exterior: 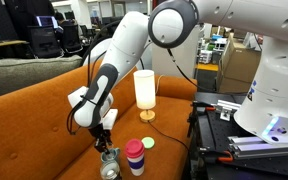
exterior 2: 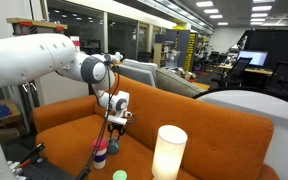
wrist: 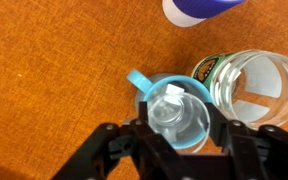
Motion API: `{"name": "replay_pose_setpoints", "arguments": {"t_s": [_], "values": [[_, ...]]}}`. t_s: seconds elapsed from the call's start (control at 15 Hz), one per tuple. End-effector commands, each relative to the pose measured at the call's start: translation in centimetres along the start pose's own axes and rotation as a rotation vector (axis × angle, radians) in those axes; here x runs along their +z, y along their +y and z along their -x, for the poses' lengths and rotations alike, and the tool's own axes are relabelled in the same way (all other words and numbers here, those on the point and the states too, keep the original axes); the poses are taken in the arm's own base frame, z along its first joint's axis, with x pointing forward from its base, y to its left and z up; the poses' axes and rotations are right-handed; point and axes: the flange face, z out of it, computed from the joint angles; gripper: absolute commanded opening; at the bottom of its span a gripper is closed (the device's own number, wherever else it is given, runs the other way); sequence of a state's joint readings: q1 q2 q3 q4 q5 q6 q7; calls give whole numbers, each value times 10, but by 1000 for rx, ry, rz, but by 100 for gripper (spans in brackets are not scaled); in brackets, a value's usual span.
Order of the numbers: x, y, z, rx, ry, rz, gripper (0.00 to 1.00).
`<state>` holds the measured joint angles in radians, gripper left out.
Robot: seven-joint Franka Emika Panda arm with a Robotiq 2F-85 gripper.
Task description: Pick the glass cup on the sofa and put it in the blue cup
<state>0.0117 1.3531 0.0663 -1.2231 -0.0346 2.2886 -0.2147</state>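
Observation:
In the wrist view my gripper (wrist: 179, 130) is opening around the glass cup (wrist: 174, 108), a small clear tumbler upright between the two fingers. The glass cup is right over the opening of the blue cup (wrist: 136, 80), which stands on the orange sofa (wrist: 44, 70) with its handle towards the upper left. I cannot tell whether the glass touches the blue cup's bottom. In both exterior views the gripper (exterior: 104, 140) (exterior 2: 114, 125) points down over the sofa seat (exterior: 44, 125) (exterior 2: 64, 130), and I can make out the blue cup there.
A shiny see-through cup (wrist: 252, 88) (exterior: 109, 168) stands right beside the blue cup. A pink-topped cup stack (exterior: 134, 157) (exterior 2: 101, 155) stands close by. A white lamp (exterior: 144, 90) (exterior 2: 169, 150) and a green disc (exterior: 149, 143) (exterior 2: 120, 176) are on the seat.

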Motion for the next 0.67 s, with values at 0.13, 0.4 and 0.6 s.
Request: {"name": "replay_pose_setpoints", "arguments": {"t_s": [0.13, 0.4, 0.6], "values": [[-1, 4, -10, -21, -28, 2, 98], [-5, 6, -12, -21, -23, -1, 100], [-12, 9, -10, -15, -12, -5, 100]]}}
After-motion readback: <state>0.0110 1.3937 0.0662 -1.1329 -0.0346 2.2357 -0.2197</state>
